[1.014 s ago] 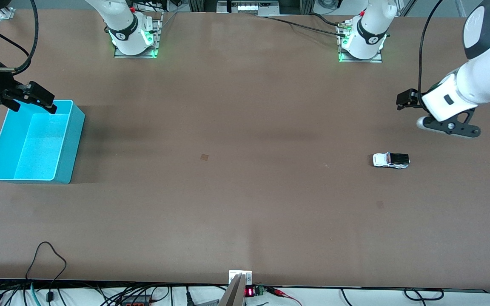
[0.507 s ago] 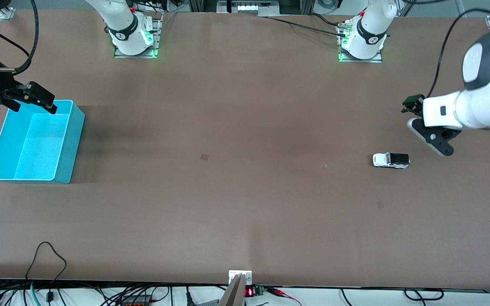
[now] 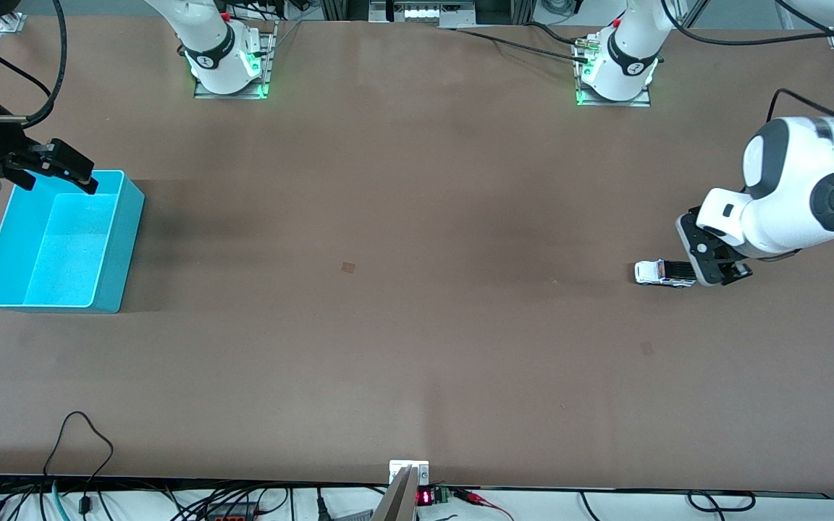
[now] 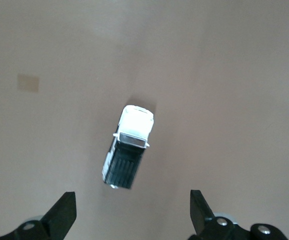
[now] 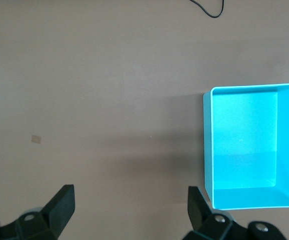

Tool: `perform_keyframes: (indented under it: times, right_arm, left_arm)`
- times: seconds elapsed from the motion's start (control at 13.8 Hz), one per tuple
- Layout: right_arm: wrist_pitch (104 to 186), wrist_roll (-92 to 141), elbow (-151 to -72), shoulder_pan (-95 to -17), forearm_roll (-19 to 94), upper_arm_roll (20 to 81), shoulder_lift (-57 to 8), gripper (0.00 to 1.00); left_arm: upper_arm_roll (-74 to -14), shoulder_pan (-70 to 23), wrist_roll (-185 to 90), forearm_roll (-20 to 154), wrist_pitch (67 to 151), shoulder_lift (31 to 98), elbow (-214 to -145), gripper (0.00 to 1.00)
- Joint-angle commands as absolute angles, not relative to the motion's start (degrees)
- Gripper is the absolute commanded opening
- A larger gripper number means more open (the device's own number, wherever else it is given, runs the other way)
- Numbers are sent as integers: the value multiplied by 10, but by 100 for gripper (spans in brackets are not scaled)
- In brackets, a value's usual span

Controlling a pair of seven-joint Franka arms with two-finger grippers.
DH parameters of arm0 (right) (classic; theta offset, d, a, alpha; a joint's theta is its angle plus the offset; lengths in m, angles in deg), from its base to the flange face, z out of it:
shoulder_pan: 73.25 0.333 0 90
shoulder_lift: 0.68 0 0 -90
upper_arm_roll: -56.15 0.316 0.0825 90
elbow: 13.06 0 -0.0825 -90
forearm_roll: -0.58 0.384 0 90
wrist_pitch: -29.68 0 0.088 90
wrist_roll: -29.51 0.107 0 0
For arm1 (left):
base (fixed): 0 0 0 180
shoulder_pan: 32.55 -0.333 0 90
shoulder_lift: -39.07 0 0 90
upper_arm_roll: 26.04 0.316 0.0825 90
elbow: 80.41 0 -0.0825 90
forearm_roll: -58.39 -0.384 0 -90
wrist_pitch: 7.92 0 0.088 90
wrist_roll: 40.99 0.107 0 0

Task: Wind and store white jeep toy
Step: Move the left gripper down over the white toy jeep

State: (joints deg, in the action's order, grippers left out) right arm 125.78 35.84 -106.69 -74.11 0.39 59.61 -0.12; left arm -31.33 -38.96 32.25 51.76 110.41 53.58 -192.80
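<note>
The white jeep toy (image 3: 662,273) with its black rear roof stands on the brown table toward the left arm's end. In the left wrist view the jeep toy (image 4: 128,146) lies just ahead of the wide-open jaws. My left gripper (image 3: 719,273) hangs open and empty, still well above the table near the jeep's black rear end; its midpoint shows in the left wrist view (image 4: 133,217). My right gripper (image 3: 55,170) waits open and empty over the rim of the blue bin (image 3: 109,242); it shows in the right wrist view (image 5: 129,207), with the blue bin (image 5: 207,150) beside it.
A small tan square mark (image 3: 347,268) lies on the table near the middle. Cables (image 3: 84,434) run along the table edge nearest the front camera. The arm bases (image 3: 229,65) stand along the edge farthest from it.
My left arm has swung down and toward the jeep, turning its gripper until it hangs well above the table near the jeep's rear. The jeep and my right arm have not moved.
</note>
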Motion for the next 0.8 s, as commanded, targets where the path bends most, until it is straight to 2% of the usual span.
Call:
perform_keyframes:
  times: [0.0, 0.22, 0.58, 0.72]
  right_arm:
    - [1256, 362, -1066, -748, 7, 604, 2, 100]
    - [1257, 362, -1066, -749, 7, 604, 1, 100]
    - [1257, 362, -1066, -749, 7, 604, 1, 100]
    - [1257, 362, -1066, -749, 7, 603, 1, 100]
  left_arm:
    - [-314, -408, 401, 510, 1191, 547, -1973, 100]
    - [-314, -410, 421, 509, 1310, 556, -2040, 100]
    - [-314, -432, 458, 509, 1374, 621, -2046, 100]
    - [-314, -436, 461, 509, 1376, 624, -2046, 100]
